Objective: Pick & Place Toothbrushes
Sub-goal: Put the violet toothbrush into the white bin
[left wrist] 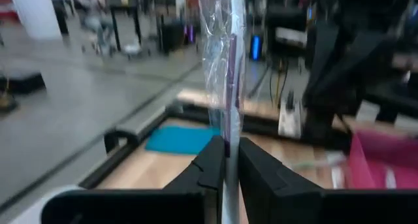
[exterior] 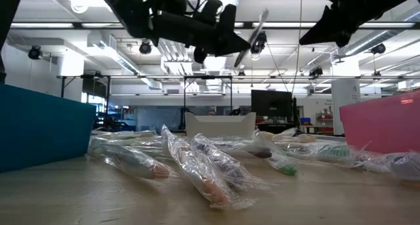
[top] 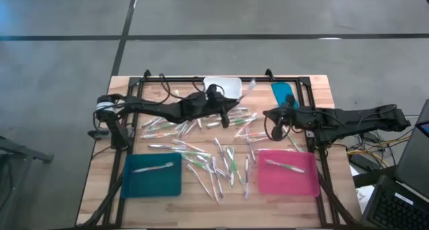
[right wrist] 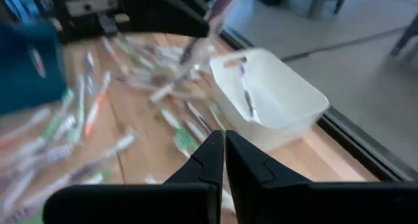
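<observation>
Several wrapped toothbrushes (top: 221, 156) lie loose on the wooden table between the trays; in the low view the pile (exterior: 197, 166) fills the foreground. My left gripper (top: 231, 113) hovers over the middle of the table, shut on one wrapped toothbrush (left wrist: 225, 61), which shows slanted in the low view (exterior: 254, 29). My right gripper (top: 268, 116) hangs shut with nothing in it, to the right of the left one and above the pile. One toothbrush (top: 153, 167) lies in the teal tray and one (top: 285, 165) in the pink tray. My left gripper pinches the wrapped toothbrush near its lower end (left wrist: 227, 144) between its two fingers. The fingers lie about level and point toward the table's right side. The toothbrush stands up past the fingertips, tilted, lifted clear of the table and the pile.
A white bin (right wrist: 274, 96) with one toothbrush (right wrist: 247, 93) inside stands at the far edge, in the high view (top: 224, 88). The teal tray (top: 134, 183) is near left, the pink tray (top: 305, 183) near right. A teal object (top: 285, 92) lies far right.
</observation>
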Controlling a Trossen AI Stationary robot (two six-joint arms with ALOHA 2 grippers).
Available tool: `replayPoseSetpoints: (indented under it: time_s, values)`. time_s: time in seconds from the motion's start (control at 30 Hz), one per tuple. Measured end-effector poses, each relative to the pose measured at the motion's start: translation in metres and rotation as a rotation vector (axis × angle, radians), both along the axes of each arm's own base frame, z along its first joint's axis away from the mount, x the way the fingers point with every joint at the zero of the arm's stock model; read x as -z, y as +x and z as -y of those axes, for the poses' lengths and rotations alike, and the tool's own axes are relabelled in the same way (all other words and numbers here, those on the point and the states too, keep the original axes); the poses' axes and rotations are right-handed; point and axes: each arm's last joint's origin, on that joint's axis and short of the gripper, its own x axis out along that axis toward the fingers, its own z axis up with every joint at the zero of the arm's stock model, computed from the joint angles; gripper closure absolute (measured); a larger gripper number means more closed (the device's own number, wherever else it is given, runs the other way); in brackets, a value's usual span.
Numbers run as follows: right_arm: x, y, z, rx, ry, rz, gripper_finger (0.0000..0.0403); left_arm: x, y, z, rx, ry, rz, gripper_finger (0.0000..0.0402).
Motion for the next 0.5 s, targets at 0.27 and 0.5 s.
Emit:
replayPoseSetpoints:
  time_s: [0.27, 0.5]
  values:
    - [0.003, 0.011, -0.001, -0.046, -0.066, 0.248, 0.0304, 0.002, -0.006, -0.001, 0.113, 0.088, 0.071, 0.0368]
    - [0.015, 0.03, -0.002, -0.061, -0.134, 0.271, 0.0243, 0.0, -0.006, 0.001, 0.165, 0.124, 0.093, 0.0368]
